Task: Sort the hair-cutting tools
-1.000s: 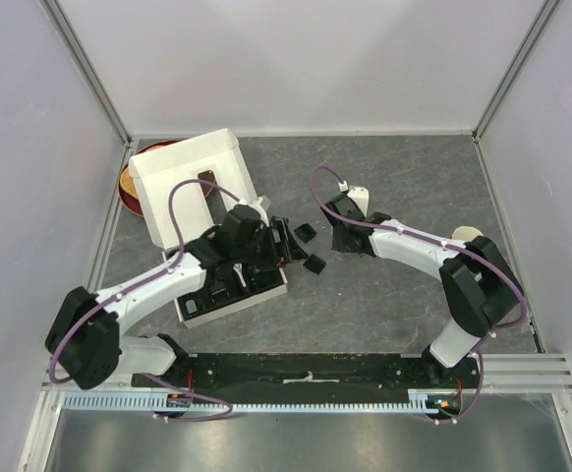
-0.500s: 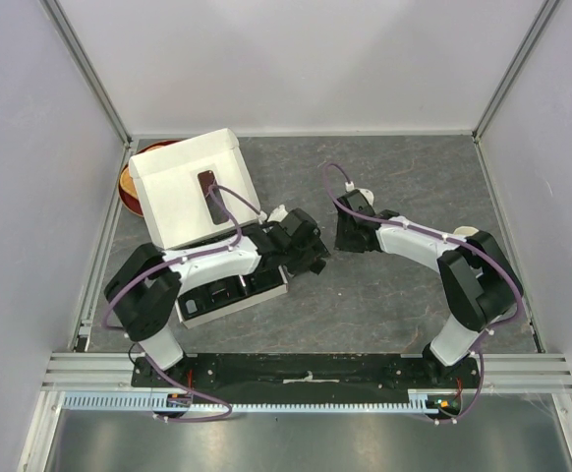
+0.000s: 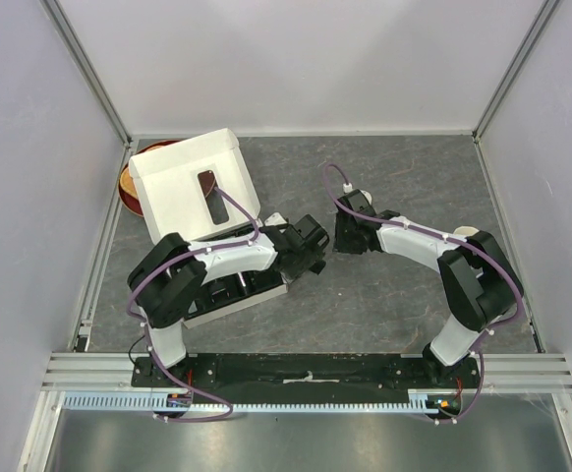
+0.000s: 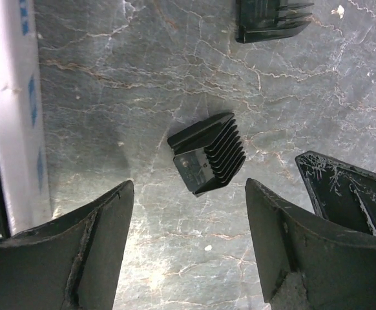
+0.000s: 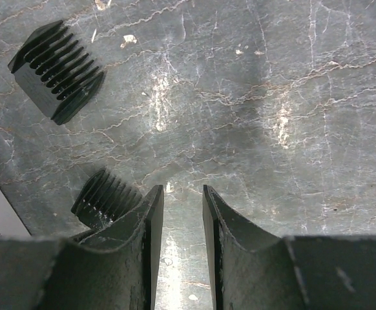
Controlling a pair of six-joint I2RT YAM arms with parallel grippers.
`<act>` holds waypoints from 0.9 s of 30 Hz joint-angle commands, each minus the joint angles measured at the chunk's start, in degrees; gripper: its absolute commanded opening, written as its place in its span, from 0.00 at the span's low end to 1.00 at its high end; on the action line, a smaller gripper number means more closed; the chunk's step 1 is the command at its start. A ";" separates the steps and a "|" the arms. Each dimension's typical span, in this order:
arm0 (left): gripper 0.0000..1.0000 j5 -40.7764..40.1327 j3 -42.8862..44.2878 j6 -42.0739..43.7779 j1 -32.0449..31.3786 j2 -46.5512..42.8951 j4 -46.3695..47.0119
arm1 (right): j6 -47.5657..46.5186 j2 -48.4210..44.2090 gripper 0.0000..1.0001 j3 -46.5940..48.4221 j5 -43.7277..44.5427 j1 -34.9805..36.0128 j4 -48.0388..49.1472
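- Near comb guard (image 4: 207, 155): lay on the tabletop (image 4: 123, 77) just ahead of the left claw (image 4: 188, 188), in line with the gap between its two fingers, touching neither.
- Far comb guard (image 4: 272, 19): lay farther ahead of that claw and to its right, apart from the near one.
- Box (image 4: 10, 129): its edge ran along that claw's left side.
- Outer comb guard (image 5: 57, 70): lay ahead and left of the right claw (image 5: 181, 190), well apart from it.
- Inner comb guard (image 5: 104, 197): lay just beside that claw's left finger, partly hidden behind it.
- Claws: stood near each other over mid-tabletop.
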 commanded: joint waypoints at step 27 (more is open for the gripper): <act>0.64 5.81 0.35 4.52 4.24 3.22 8.01 | 1.89 6.26 0.35 5.09 -11.07 -0.26 -0.40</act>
